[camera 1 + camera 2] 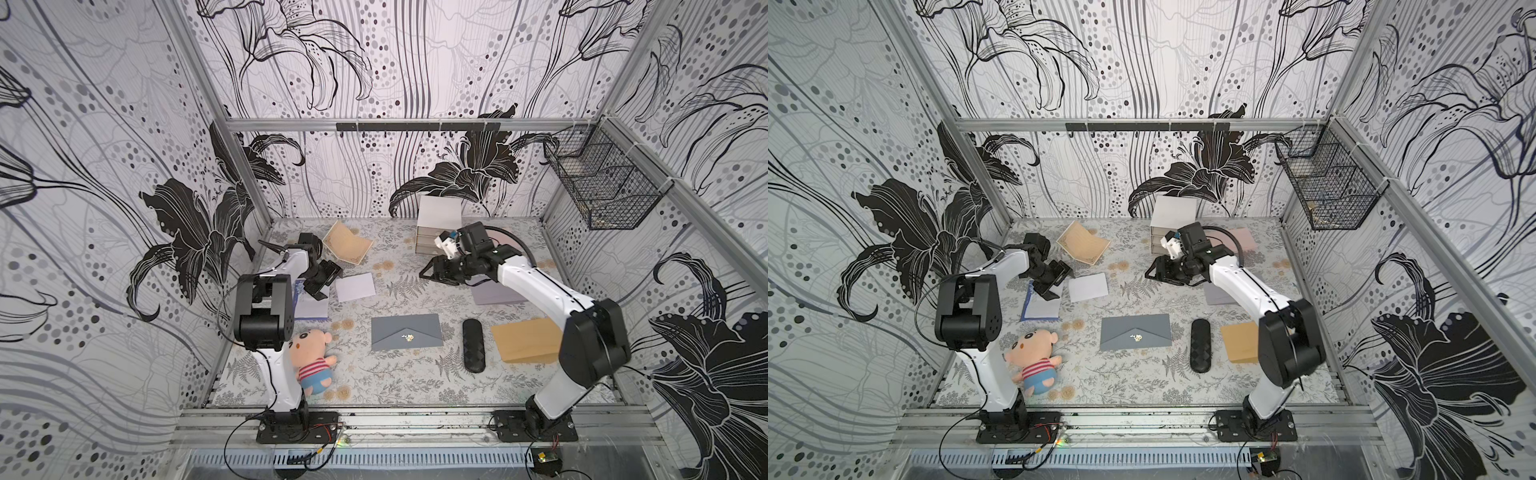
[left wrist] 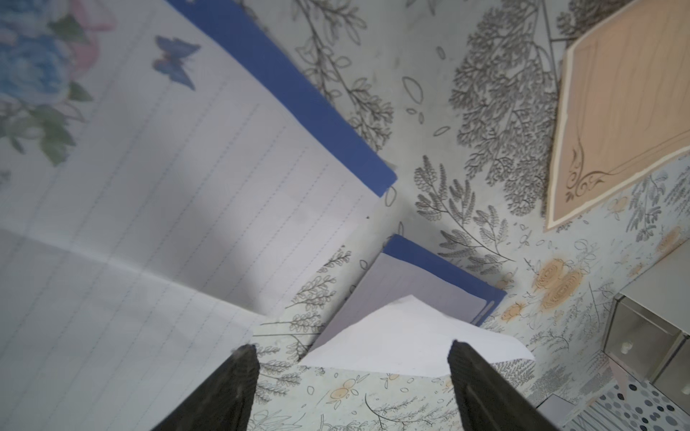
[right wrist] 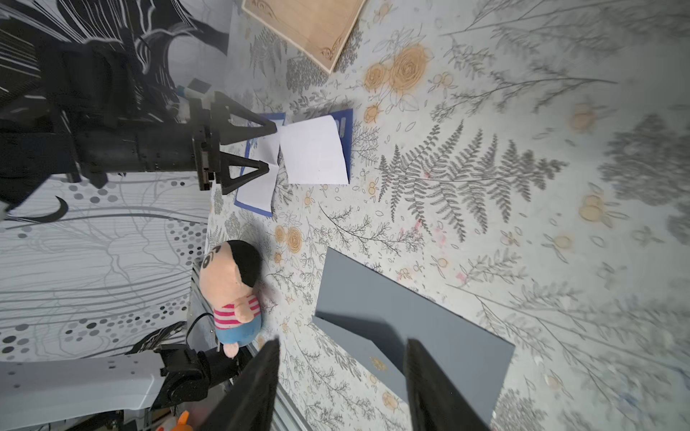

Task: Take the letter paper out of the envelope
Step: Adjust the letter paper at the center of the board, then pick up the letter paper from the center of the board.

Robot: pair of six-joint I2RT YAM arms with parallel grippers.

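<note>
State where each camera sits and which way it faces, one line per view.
Top views: above the front edge, looking down on the whole table; left arm and right arm show.
Left wrist: on left arm, facing down at white folded paper; left tool shows.
Right wrist: on right arm, facing grey envelope and doll; right tool and left tool show.
Shared: both wrist views catch the white folded paper.

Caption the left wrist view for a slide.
Open left gripper pointing at folded white paper, lined letter sheet lying alongside.
</note>
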